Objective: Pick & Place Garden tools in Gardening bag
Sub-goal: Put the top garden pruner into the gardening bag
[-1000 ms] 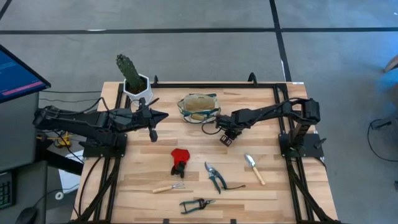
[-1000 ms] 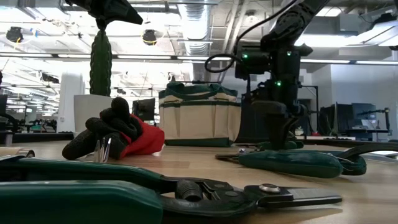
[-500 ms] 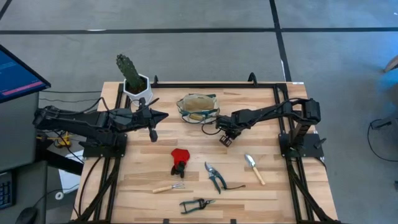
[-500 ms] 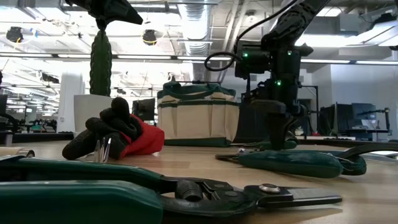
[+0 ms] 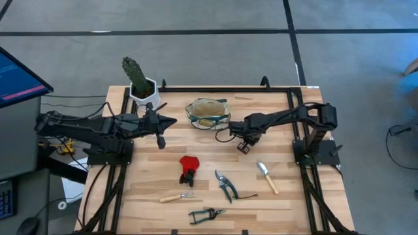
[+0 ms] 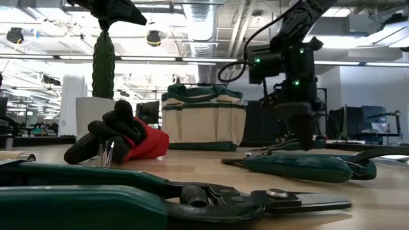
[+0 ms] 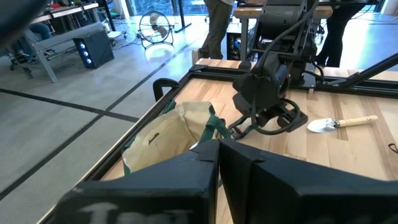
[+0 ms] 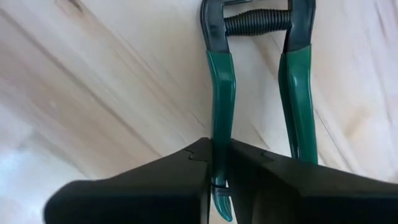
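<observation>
Four views show us this moment. In the high view we see the gardening bag [image 5: 208,112] at upper centre of the table [image 5: 287,196], with the right gripper [image 5: 243,145] just right of it and low over the wood. The left gripper [image 5: 159,138] hangs to the bag's left, its fingers pressed together on nothing. A red-and-black glove [image 5: 189,168], two pruning shears [image 5: 225,185] [image 5: 206,213], a small rake [image 5: 177,196] and a trowel [image 5: 266,176] lie across the lower half. A cactus pot [image 5: 142,89] stands upper left.

In the low view we see the bag [image 6: 204,120] at centre, the glove [image 6: 121,139] to its left, and the right gripper [image 6: 304,131] lowered at right.

In the left wrist view we see the bag [image 7: 166,137] lower left and the trowel [image 7: 341,122] at right.

In the right wrist view we see the fingers [image 8: 168,180] nearly closed, pinching one green handle of a third pair of shears [image 8: 261,81] on the table.
</observation>
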Motion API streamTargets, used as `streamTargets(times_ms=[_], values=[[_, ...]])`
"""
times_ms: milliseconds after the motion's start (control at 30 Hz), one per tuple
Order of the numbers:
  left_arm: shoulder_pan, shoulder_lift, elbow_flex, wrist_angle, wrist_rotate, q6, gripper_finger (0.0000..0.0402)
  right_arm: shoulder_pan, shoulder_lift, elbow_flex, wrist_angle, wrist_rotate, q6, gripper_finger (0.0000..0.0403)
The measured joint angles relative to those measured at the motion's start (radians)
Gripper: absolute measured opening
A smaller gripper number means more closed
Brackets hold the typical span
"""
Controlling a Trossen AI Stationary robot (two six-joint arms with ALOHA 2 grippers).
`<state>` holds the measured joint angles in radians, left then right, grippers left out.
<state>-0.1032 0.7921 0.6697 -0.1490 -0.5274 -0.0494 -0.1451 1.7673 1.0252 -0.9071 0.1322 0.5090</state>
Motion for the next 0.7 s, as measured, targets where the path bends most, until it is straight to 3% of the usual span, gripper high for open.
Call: streamTargets(times_ms=[300, 700], values=[[0.0, 0.0, 0.0, 0.0, 0.0, 0.0, 0.0004, -0.036, -0.149, 0.0, -0.035, 0.059, -0.013, 0.0017], [0.0, 0.0, 0.0, -0.001, 0.0, 0.0, 0.0004, -0.15, -0.562, 0.001, -0.079, 0.138, -0.014, 0.0016]])
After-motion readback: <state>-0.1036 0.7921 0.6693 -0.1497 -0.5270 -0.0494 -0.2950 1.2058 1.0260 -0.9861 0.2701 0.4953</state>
